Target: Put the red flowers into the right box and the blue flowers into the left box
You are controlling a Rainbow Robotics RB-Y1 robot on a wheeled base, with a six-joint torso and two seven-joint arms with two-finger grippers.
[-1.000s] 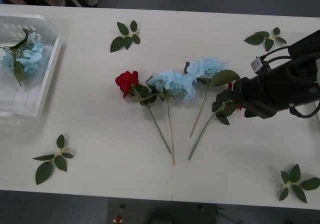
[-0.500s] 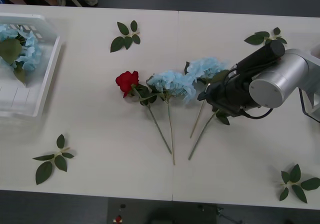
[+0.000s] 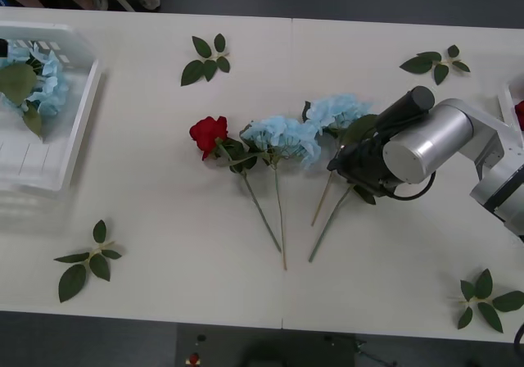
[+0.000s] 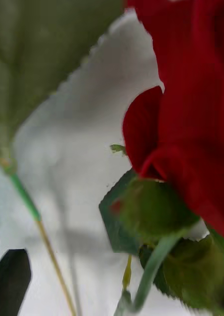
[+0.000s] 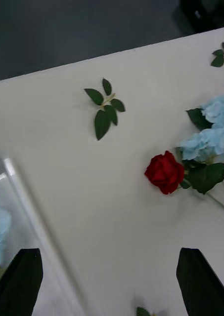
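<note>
right gripper (image 3: 354,164) sat low over the rose by the right blue flower (image 3: 336,111), rose head (image 4: 191,98) right at the camera | stem (image 4: 151,269) ran toward my fingers | honestly couldn't tell grip | left gripper (image 5: 109,281) wide open, moving between left box (image 3: 78,121) and other rose (image 5: 164,172)

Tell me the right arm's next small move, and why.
Probably close the right end effector on the red rose stem under the bloom. It sits low over the table, open, with the bloom and stem before its wrist camera, not yet gripped. The left end effector is moving, open, by the left tray.
</note>
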